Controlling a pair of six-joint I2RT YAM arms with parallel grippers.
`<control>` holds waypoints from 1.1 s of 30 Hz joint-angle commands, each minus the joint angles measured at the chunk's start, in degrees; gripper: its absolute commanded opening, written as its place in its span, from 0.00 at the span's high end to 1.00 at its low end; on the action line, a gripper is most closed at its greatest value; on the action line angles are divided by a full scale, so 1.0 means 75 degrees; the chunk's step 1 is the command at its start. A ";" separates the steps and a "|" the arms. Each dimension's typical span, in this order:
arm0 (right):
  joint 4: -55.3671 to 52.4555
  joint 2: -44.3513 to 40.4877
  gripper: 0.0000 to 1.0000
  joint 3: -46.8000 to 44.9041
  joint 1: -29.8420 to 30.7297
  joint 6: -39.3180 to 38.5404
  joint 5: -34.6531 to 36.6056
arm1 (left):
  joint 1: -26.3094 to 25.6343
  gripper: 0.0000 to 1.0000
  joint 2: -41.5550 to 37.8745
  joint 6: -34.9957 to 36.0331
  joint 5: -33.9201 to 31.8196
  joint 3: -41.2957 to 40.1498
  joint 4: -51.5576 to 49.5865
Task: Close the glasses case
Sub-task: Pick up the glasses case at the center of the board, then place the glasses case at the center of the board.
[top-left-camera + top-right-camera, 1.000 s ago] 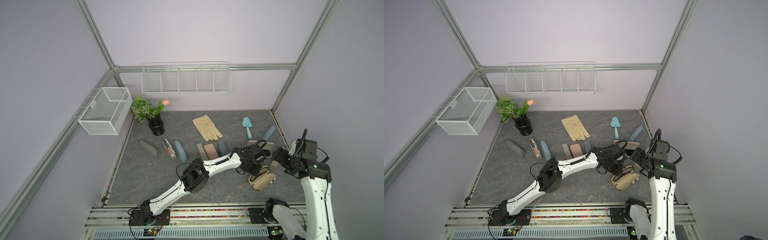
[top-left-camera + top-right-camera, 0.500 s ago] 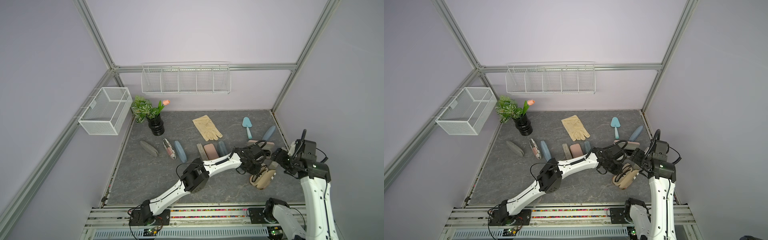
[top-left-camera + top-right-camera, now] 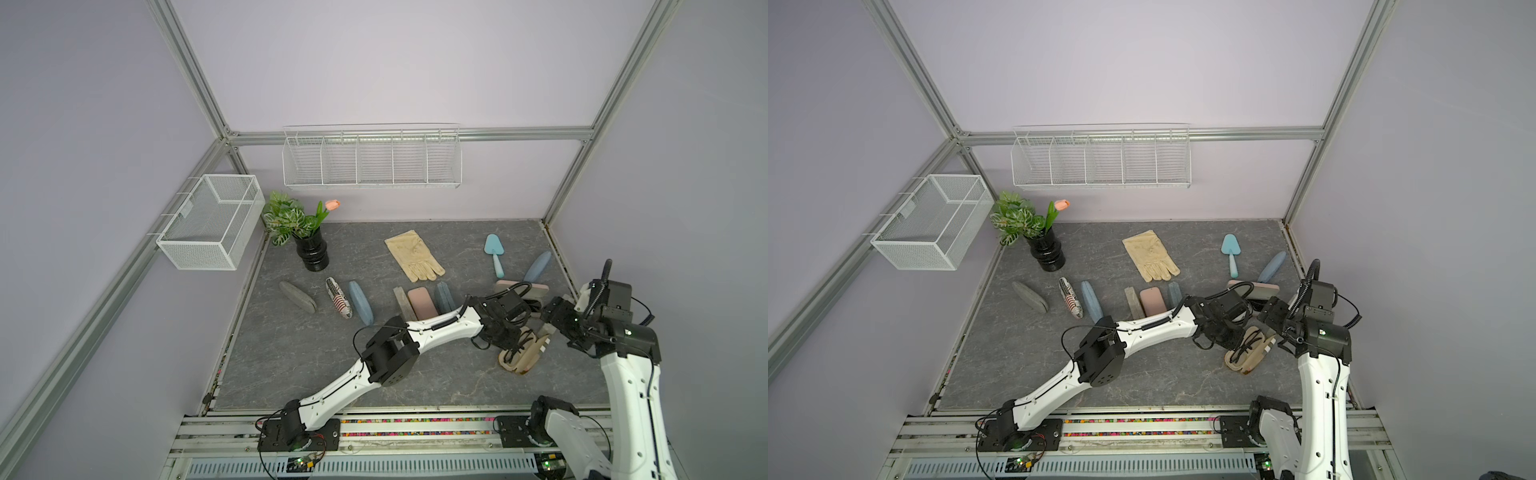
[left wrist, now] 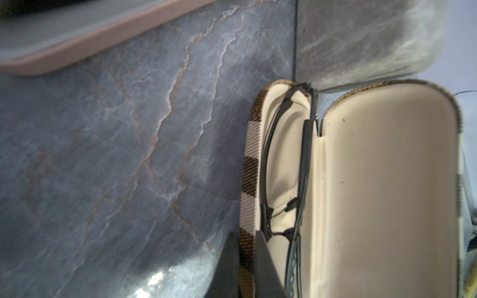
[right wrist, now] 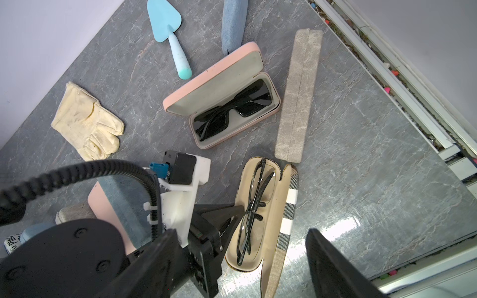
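- Since a second ago the left tool (image 4: 244,237) has pinched in, and the glasses case (image 3: 525,357) looks narrower from above, with its lid tipped up more.
- A grey, marble-veined tabletop (image 3: 291,365) fills a booth of plain lilac walls (image 3: 374,62) edged by a metal frame (image 3: 519,134).
- A long wire rack (image 3: 372,166) hangs on the back wall and a mesh basket (image 3: 208,224) on the side wall.
- In both top views the glasses case sits in the front right part of the tabletop, between the two tools.
- Its long axis runs diagonally. The near end points toward the front edge. The far end points toward the back right corner and lies just beside the end of a grey case (image 5: 296,95).
- The case is open. Its checked lid stands tilted on the side nearer the right arm, with the cream lining facing the left arm.
- Thin dark glasses (image 5: 254,206) lie folded in the tray.
- The left tool is clenched on the tray's long wall, one finger inside and one outside.
- The right tool (image 5: 240,232) hovers above the case with its jaws spread wide, grasping nothing.
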 commanded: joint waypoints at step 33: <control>0.0634 0.0571 0.14 0.0245 0.2960 0.0548 -0.0604 | 0.0881 0.95 -0.7293 -0.1628 -0.3870 -0.6825 0.0589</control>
